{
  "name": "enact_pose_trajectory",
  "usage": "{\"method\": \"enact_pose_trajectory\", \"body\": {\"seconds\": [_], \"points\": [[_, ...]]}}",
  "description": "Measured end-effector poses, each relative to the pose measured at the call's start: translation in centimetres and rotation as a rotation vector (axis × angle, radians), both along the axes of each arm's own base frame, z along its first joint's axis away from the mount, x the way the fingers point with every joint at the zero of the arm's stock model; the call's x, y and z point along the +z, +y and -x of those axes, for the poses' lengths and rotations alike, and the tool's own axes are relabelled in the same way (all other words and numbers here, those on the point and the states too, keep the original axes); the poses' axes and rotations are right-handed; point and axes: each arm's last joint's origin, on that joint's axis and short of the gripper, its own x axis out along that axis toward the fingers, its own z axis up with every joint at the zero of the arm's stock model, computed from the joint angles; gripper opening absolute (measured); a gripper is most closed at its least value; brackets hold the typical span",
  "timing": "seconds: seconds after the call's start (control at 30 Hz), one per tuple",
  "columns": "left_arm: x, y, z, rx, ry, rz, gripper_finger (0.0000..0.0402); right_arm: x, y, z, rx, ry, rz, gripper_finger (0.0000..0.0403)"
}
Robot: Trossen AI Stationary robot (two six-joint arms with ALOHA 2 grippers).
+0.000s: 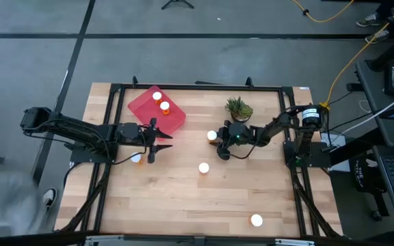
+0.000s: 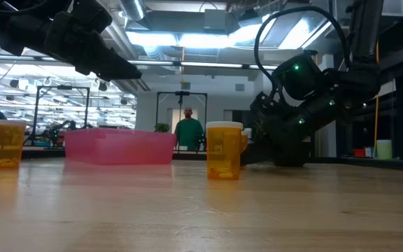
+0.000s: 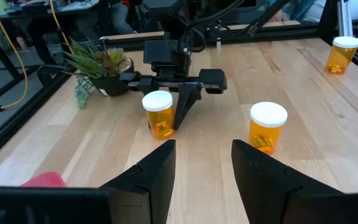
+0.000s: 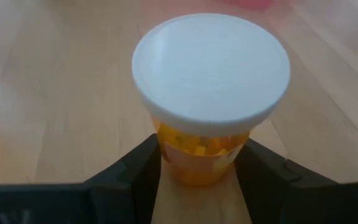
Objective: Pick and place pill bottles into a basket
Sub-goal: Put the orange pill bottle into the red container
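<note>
Two orange pill bottles (image 1: 156, 96) (image 1: 164, 106) with white caps stand inside the red basket (image 1: 146, 113) at the far left. My right gripper (image 1: 215, 140) is shut on a third pill bottle (image 4: 211, 71) near the table's middle. My left gripper (image 3: 202, 168) hangs open above the table beside the basket's near corner and holds nothing. More bottles stand upright on the wood: one (image 1: 137, 158) under my left arm, one (image 1: 203, 167) at the centre, one (image 1: 256, 220) near the front edge. My right gripper pinches the bottle's orange body well under the white cap (image 4: 169, 146) between its two fingers (image 4: 135, 168), one on each side. The fingers come from the table's right side, slanting downward. The bottle stands upright with its base on the table (image 3: 161, 132).
A small potted plant (image 1: 239, 107) stands just beyond my right gripper. A black frame (image 1: 183, 87) runs around the table. Bare wood lies between the two grippers and toward the front edge. A person (image 2: 188, 129) stands in the room behind.
</note>
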Motion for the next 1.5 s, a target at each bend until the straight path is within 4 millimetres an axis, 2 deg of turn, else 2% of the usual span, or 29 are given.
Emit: {"method": "enact_pose_trajectory", "body": {"seconds": [0.37,0.7,0.87,1.23,1.5], "points": [[0.0,0.0,0.0,0.000,0.000,0.000,0.0152,2.5,0.0,-0.1,0.010,-0.091,-0.019,0.0180],[0.0,0.0,0.0,0.017,-0.001,-0.001,0.0156,5.5,0.0,-1.3,0.046,-0.020,-0.032,0.0183],[0.0,0.2,0.0,0.073,-0.008,0.035,0.0181,7.4,-0.1,-2.7,0.126,-0.078,-0.023,0.0183],[0.2,0.4,0.0,0.158,-0.030,0.001,0.0268,9.8,0.3,-4.7,0.191,-0.055,0.042,0.0184],[1.1,0.4,-0.2,0.159,-0.133,0.051,0.0280,11.2,0.4,-5.6,0.226,-0.099,0.080,0.0184]]}}
